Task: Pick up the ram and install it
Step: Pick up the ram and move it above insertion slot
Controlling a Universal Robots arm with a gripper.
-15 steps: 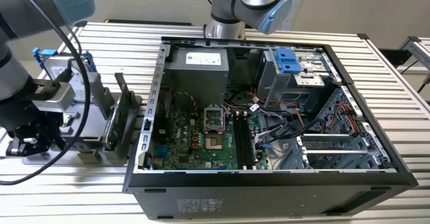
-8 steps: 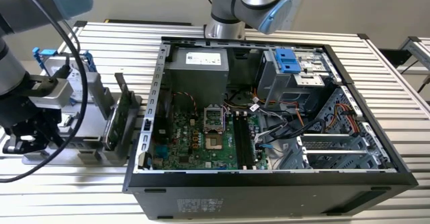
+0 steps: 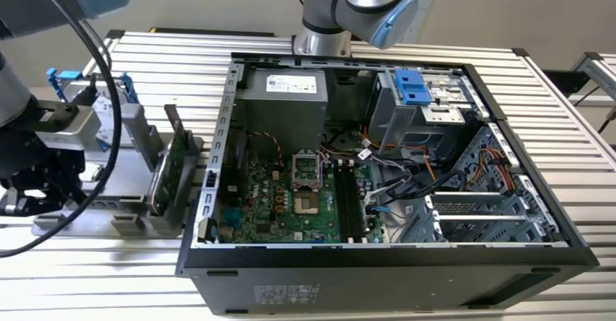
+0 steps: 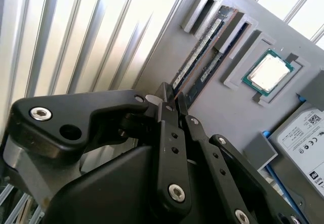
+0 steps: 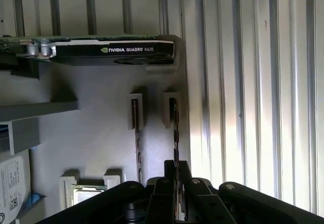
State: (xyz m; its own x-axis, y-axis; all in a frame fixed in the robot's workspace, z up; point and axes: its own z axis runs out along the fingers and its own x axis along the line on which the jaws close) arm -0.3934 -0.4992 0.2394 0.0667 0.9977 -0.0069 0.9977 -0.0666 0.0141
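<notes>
Grey holder [image 5: 101, 133] near the surface's [image 3: 144, 47] edge, at the exterior view's left, carries the ram [image 5: 175, 133] in its slot; my claw [image 5: 176, 167] is clenched on it. Lifting it and seating it in the motherboard [image 3: 279, 205] remain.

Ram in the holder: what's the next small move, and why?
Probably a short, straight lift. The pincer looks closed on the ram, which sits edge-up in its slot of the gray holder, beside a second stick; pulling straight should avoid binding.
</notes>
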